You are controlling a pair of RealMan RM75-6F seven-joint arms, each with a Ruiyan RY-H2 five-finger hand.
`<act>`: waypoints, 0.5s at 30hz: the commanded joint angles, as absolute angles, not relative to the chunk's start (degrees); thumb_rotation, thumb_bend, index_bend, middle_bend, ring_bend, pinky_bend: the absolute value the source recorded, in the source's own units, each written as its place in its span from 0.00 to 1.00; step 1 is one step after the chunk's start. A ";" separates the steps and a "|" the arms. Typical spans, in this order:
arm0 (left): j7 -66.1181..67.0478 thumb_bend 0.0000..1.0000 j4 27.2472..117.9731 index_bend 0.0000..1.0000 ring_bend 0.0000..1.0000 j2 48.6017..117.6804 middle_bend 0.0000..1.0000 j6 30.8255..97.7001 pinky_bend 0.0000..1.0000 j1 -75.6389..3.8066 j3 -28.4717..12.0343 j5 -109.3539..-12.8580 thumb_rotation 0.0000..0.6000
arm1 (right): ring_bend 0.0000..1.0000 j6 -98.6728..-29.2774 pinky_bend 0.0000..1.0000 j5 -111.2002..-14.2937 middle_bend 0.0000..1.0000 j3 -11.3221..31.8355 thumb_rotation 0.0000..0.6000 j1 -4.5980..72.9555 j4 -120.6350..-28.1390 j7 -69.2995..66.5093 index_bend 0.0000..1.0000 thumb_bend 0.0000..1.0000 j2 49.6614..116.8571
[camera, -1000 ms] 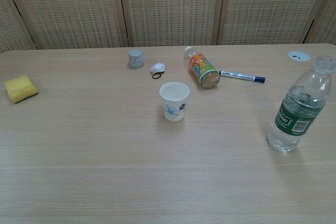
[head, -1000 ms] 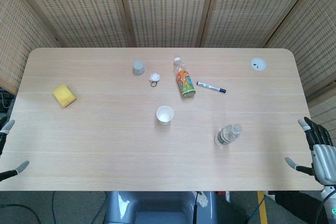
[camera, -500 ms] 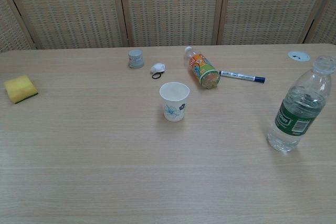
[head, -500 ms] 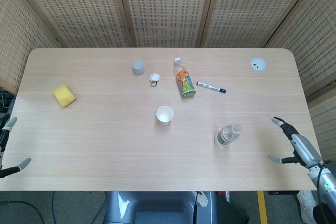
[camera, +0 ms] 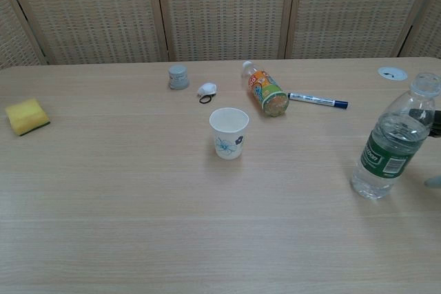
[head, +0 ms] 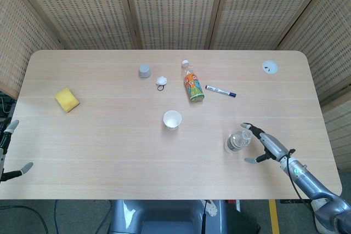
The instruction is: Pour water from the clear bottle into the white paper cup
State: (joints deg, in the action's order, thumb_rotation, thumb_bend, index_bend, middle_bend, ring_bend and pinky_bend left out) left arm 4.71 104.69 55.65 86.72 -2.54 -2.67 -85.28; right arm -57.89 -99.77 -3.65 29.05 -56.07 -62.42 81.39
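The clear bottle (head: 237,140) (camera: 394,138) with a green label stands upright, capped, at the right of the table. A white paper cup (head: 172,119) (camera: 229,132) with a blue print stands upright near the table's middle, to the bottle's left. My right hand (head: 264,144) is just right of the bottle, fingers spread, holding nothing; the chest view shows only its fingertips (camera: 423,114) at the right edge. My left hand (head: 9,152) hangs open beyond the table's left edge.
An orange-labelled bottle (head: 192,83) lies on its side behind the cup, a marker (head: 220,91) to its right. A grey cap (head: 145,70), a small white object (head: 161,81), a yellow sponge (head: 67,100) and a white disc (head: 269,67) also sit on the table.
My right hand has moved left from beyond the table's right edge to just beside the clear bottle. The left hand has barely shifted. Nothing on the table has moved.
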 commanded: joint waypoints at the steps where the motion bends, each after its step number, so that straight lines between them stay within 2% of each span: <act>1: 4.64 0.02 104.58 0.00 0.00 55.64 0.00 86.31 0.00 -2.76 -2.58 -85.21 1.00 | 0.00 -57.59 0.00 -98.45 0.00 -3.05 1.00 29.95 -55.02 -62.63 0.00 0.00 83.44; 15: 3.42 0.02 104.02 0.00 0.00 55.39 0.00 85.48 0.00 -3.21 -2.93 -83.84 1.00 | 0.00 -58.04 0.00 -95.91 0.00 -3.09 1.00 32.49 -53.81 -67.69 0.00 0.00 88.45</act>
State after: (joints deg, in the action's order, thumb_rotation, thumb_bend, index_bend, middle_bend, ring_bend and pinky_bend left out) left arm 3.42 104.03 55.39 85.47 -3.21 -2.93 -83.84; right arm -57.95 -96.10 -3.12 32.34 -53.65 -67.46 88.23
